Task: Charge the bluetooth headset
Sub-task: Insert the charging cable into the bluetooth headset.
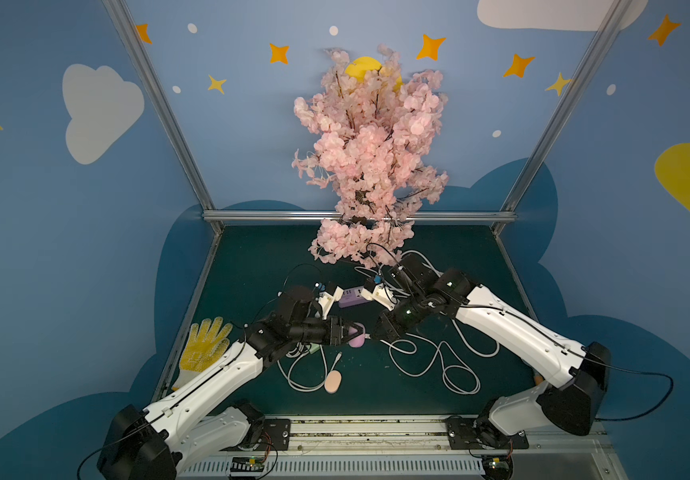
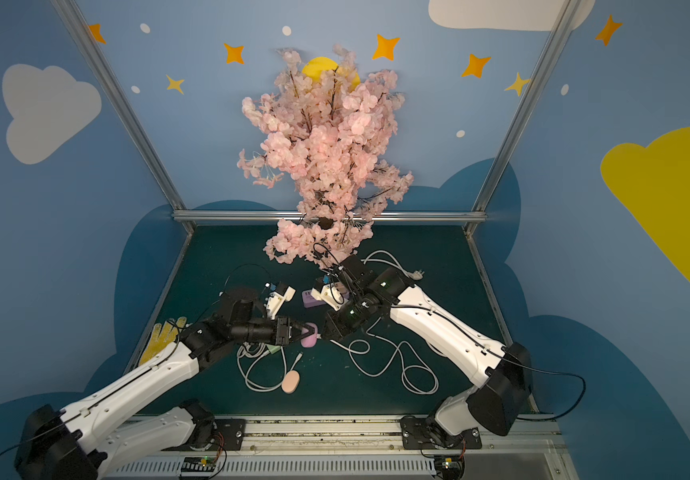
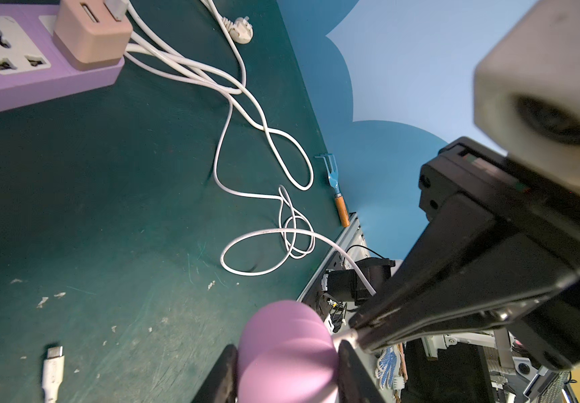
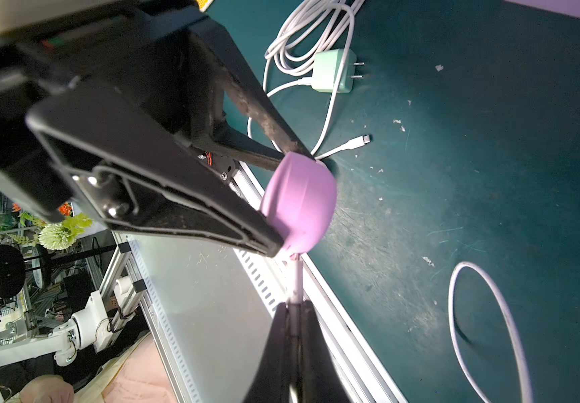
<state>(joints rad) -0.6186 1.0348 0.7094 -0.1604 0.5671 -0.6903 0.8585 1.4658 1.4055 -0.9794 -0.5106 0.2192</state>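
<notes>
Left hand (image 3: 287, 363), part-open, clamps smooth rounded lilac headset case (image 3: 281, 335); right hand (image 4: 294, 310) pinched shut on thin white cable (image 4: 296, 279)

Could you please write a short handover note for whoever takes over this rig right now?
Left gripper: closed on the purple headset case.
Right gripper: shut on the plug end of the white cable, with the plug tip at the case's edge.
The power strip lies mid-mat, and the pink adapter is plugged into it.
Done: case and cable are both gripped and the plug is brought to the case.
Left: the views do not show whether the plug is fully seated. Probably press it home, set the case down and release.
</notes>
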